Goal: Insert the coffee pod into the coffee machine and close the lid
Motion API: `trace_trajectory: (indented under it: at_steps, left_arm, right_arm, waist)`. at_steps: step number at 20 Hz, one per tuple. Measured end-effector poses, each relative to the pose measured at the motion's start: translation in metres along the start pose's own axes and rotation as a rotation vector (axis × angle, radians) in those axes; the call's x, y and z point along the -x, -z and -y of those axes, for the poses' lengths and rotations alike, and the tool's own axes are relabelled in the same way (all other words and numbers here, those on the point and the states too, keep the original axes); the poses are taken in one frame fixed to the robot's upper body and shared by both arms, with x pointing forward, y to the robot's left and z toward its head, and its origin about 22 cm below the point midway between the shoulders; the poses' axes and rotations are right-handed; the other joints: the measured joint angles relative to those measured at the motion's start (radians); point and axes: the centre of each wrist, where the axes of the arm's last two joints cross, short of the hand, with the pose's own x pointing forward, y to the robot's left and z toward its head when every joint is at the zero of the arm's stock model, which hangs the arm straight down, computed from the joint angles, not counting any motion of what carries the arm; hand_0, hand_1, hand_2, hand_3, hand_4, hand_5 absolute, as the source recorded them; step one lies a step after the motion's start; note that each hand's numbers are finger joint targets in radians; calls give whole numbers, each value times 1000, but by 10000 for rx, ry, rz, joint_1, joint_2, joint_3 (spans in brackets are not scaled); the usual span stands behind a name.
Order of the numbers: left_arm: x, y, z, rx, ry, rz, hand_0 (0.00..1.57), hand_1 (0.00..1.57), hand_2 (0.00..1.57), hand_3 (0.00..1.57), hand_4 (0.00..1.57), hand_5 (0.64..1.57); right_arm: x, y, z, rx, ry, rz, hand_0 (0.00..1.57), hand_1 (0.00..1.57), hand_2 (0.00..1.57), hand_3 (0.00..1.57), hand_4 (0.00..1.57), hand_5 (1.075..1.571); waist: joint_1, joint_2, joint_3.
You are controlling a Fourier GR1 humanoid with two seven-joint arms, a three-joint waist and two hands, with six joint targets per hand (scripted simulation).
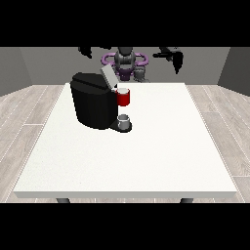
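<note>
A black coffee machine (93, 105) stands on the white table (146, 156), left of centre. Its grey lid (108, 76) is tilted up and open. A red part (123, 97) sticks out at the machine's front, with a small grey cup (124, 119) on the base below it. I cannot make out a separate coffee pod. The hand at the view's left (86, 51) hangs raised near the top, above and behind the machine. The hand at the view's right (175, 57) is also raised, far right of the machine. Both hands hold nothing.
The robot's torso (125, 61) is behind the table's far edge. White tabletop stretches in front of and to the right of the machine. Wooden floor surrounds the table.
</note>
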Motion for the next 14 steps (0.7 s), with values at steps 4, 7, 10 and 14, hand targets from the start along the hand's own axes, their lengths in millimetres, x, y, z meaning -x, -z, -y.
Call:
trace_trajectory:
  at_steps: [4,7,10,14]
  left_arm:
    - [-11,-5,7,-100,-54,255,0,0,0,0,0,1571]
    - [-22,-7,8,-117,77,543,0,0,0,0,0,1571]
    - [-26,-11,5,-190,191,832,0,0,0,0,0,1571]
    - [-37,-16,0,-236,346,1160,0,0,0,0,0,1571]
  right_arm:
    - [-3,13,0,-42,238,94,0,0,0,0,0,1571]
    - [-7,24,3,-49,291,160,0,0,0,0,0,1571]
    - [-13,35,6,-20,312,310,0,0,0,0,0,1571]
    - [-8,45,0,-104,282,428,0,0,0,0,0,1571]
  waist:
    - [79,438,0]
    - [120,809,2]
    - [101,1275,1]
    - [66,1629,1]
